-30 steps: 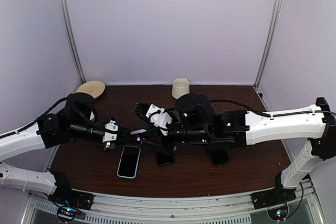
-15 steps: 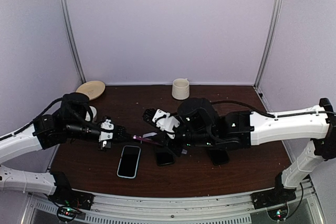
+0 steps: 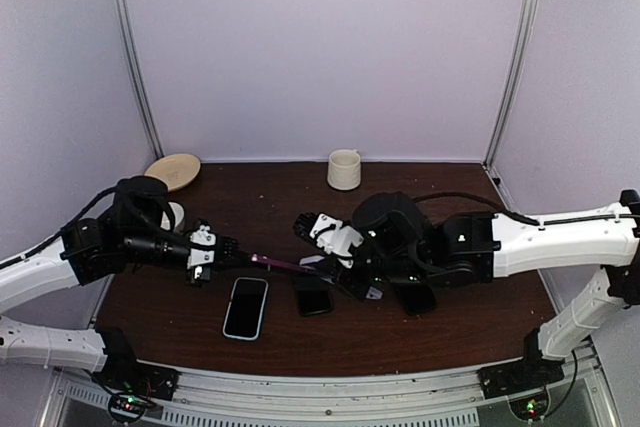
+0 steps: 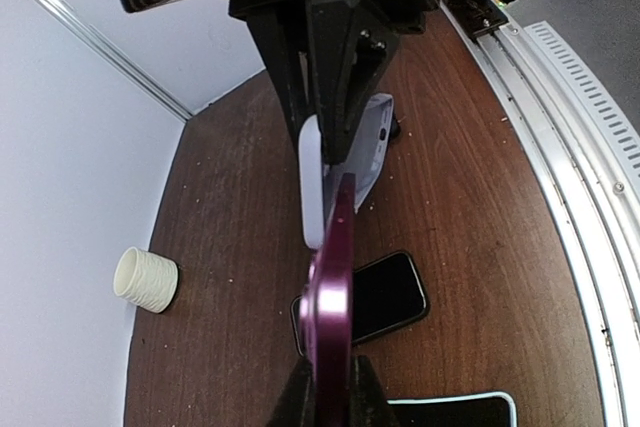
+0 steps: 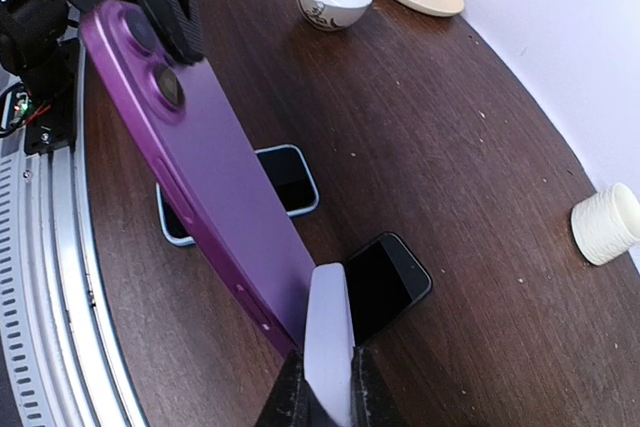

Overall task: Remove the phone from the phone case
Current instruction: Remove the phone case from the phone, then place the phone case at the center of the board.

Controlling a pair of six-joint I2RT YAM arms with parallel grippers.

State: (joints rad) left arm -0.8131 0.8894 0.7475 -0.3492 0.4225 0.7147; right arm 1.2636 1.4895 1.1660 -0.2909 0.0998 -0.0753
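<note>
Above a black handset (image 4: 385, 297), left gripper (image 4: 330, 389) pinches the stiff, likely slippery phone (image 4: 336, 277); right gripper (image 5: 325, 387) clamps its case (image 5: 328, 332).

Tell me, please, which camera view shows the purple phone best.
The right wrist view: the purple phone shows its broad back and both lenses. The left wrist view sees it edge-on; the top view gives only a thin sliver.
</note>
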